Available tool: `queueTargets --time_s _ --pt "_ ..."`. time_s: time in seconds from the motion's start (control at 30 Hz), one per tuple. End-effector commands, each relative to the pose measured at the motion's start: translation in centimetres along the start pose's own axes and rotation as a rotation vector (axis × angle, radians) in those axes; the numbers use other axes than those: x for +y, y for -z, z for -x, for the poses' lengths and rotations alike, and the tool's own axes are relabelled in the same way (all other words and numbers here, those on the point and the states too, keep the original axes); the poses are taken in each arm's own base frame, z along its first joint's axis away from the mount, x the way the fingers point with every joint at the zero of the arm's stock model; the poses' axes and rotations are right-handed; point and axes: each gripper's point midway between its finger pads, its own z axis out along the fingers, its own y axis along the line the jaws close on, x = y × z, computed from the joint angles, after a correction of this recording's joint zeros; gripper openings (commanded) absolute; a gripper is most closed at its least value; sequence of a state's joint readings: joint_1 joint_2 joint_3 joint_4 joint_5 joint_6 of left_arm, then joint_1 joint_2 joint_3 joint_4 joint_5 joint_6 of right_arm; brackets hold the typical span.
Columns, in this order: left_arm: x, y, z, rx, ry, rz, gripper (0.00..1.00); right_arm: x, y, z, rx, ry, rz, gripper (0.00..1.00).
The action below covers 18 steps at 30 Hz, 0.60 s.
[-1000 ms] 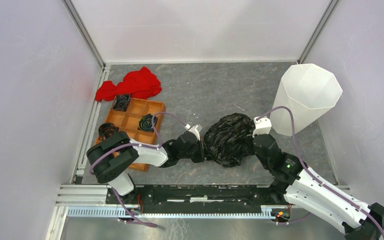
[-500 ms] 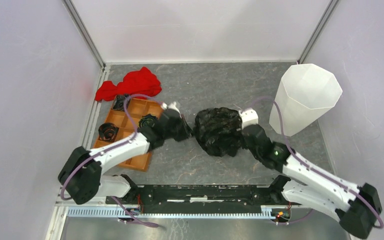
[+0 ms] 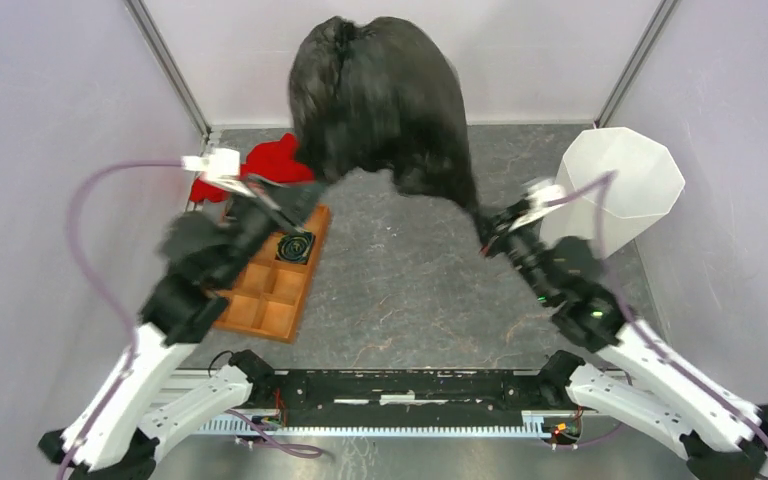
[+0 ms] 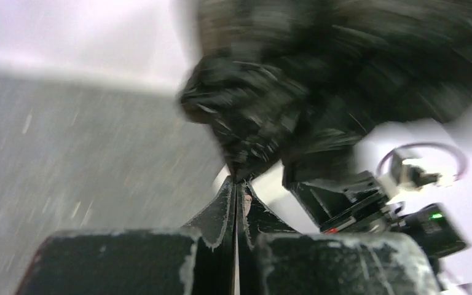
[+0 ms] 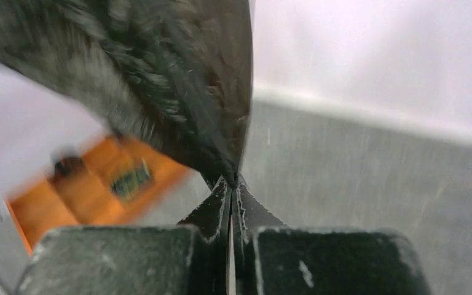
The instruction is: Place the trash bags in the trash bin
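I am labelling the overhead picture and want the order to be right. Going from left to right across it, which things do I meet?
Orange compartment tray → black trash bag → right gripper → white trash bin.

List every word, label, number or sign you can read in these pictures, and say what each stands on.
No text can be read.
The trash bag, trash bin, orange tray and red cloth show no print.
A dark roll in the tray carries a greenish patch, perhaps a label, too blurred to read.
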State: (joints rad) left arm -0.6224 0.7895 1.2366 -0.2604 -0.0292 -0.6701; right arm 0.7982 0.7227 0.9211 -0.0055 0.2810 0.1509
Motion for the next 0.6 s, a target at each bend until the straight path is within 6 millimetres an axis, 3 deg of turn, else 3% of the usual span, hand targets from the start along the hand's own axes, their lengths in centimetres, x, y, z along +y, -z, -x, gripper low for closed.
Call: queueTargets --time_s 0.0,0.03,0.1,0.13,0.2,0.27,0.3,0.33,0.37,0.4,0.43,0.47,0.53,0.57 --pt "17.9 3.3 -23.3 0.574 0.077 0.483 0.02 0.0 3.4 -21.4 0.466 -0.065 0.044 0.01" --pt "19.3 5.1 -26.3 0.643 0.119 0.507 0.02 0.2 5.0 -24.5 0.517 -0.109 0.067 0.01" --pt "20.9 7.8 -29.8 0.707 0.188 0.538 0.02 0.6 7.2 -27.5 0.565 -0.173 0.097 0.01" --pt "21.2 8.5 -30.6 0.712 0.216 0.542 0.02 0.6 7.9 -28.0 0.568 -0.186 0.101 0.01" --pt "20.4 8.4 -30.2 0.690 0.232 0.497 0.02 0.1 7.6 -26.5 0.532 -0.164 0.081 0.01" --pt "18.5 6.9 -27.8 0.654 0.190 0.428 0.02 -0.1 6.4 -23.0 0.484 -0.109 0.070 0.01" --pt "16.4 5.1 -25.1 0.611 0.159 0.369 0.02 0.1 5.3 -19.9 0.443 -0.069 0.075 0.01" --pt "15.5 4.5 -23.9 0.604 0.126 0.345 0.02 0.1 4.7 -18.3 0.432 -0.048 0.075 0.01" --pt "12.9 2.8 -20.6 0.554 0.090 0.280 0.02 0.4 3.7 -15.0 0.391 -0.019 0.079 0.01" --pt "12.0 2.3 -19.4 0.544 0.061 0.259 0.02 0.7 3.0 -12.1 0.351 -0.002 0.087 0.01" --pt "9.4 1.2 -16.0 0.480 0.034 0.202 0.02 1.0 2.6 -10.0 0.324 0.008 0.093 0.01" --pt "8.0 0.8 -13.9 0.440 0.011 0.174 0.02 1.2 2.4 -7.8 0.284 0.012 0.103 0.01" --pt "6.3 0.7 -10.8 0.367 -0.015 0.147 0.02 1.3 2.6 -5.3 0.227 0.008 0.109 0.01" --pt "6.2 0.8 -10.2 0.342 -0.020 0.152 0.02 1.2 2.8 -5.3 0.218 0.004 0.104 0.01"
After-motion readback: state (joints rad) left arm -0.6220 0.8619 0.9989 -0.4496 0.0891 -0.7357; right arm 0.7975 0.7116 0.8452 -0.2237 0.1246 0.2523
